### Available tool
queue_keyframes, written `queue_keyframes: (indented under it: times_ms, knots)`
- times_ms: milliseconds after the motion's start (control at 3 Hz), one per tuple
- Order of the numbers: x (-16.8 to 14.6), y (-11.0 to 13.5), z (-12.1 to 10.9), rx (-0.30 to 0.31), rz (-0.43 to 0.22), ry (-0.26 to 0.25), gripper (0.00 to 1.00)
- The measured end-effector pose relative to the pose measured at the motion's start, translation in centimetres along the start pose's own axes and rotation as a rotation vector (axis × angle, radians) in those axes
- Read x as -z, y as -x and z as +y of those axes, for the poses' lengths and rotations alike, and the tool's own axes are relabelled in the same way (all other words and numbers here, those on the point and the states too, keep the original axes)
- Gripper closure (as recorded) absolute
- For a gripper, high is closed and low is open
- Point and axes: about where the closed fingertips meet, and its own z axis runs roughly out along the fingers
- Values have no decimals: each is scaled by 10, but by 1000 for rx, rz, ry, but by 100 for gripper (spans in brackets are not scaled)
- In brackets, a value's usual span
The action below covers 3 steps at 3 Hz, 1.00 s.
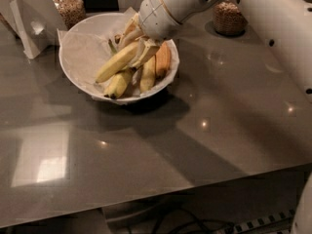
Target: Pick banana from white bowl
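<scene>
The wide white bowl, lined with crinkled white paper, stands at the back left of the grey table. It holds several yellow bananas. My gripper reaches down into the bowl from the upper right. Its pale fingers close around the right end of the top banana, which lies slanted above the others. More bananas and an orange-tinted one lie under and beside it. The wrist hides the far side of the bowl.
A white folded stand sits at the back left. A jar of nuts stands behind the bowl and a brown woven object stands at the back right. My white arm crosses the upper right. The table's front edge runs low.
</scene>
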Motion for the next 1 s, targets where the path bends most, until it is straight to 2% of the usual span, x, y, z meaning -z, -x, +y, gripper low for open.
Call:
queue_keyframes:
  times_ms: [667,1000]
  knots:
    - [52,24,-13,12,12,-49,100]
    - [82,41,-13,-14,9,-89,100]
